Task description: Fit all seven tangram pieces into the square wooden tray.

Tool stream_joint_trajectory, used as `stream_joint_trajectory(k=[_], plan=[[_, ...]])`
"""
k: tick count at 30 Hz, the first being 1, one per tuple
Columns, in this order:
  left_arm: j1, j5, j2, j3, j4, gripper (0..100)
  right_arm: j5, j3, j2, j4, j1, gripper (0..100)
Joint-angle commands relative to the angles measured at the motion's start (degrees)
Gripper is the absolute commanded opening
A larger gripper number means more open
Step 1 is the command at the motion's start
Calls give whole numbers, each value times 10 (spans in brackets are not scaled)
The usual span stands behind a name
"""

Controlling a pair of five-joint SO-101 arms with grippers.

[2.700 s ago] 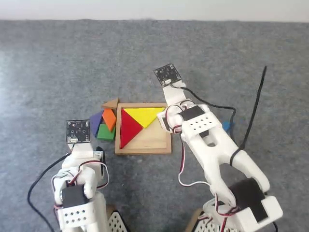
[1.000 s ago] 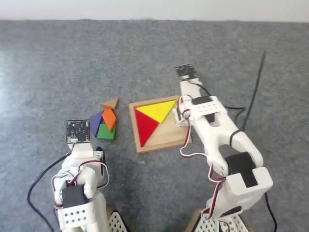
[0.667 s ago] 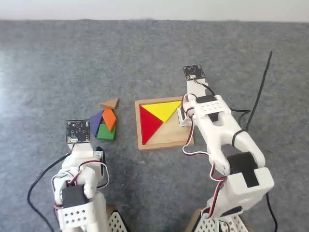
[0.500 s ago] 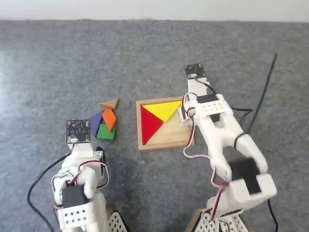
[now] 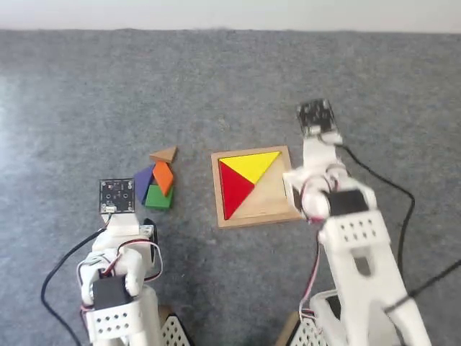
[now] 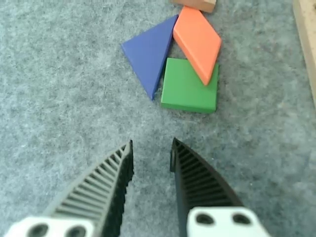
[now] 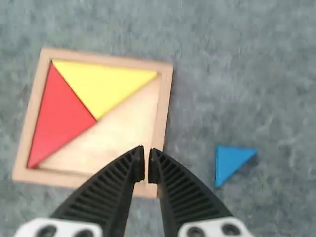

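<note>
Right tool (image 7: 146, 150) nearly closed above wooden tray (image 7: 164, 113) rim; left tool (image 6: 151, 145) narrowly apart, empty, near green square (image 6: 189, 91)

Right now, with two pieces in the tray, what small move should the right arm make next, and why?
Probably swing the right claw sideways to the blue triangle and open over it. The claw is shut and empty above the tray rim, and that piece lies loose on the table beside it.
</note>
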Motion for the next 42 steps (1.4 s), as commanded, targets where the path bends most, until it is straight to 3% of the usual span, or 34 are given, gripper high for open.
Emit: stream_joint_trajectory(k=[1,18,27,33,38,42], plan=[[-3,-2,-12,-7,3,122,55,90,-70,-15,26,10],[-3,-2,-12,-7,3,122,98,121,-87,-15,284,6],[-3,-2,-12,-7,3,122,135,254,-244,-56,422,9],[25,-22,-12,-7,0,125,183,382,-392,-59,437,9],[33,-212,-11,-21,-108,123,197,415,-516,30,405,9],[23,-164,-4,-85,-149,126,244,456,-607,74,383,9]])
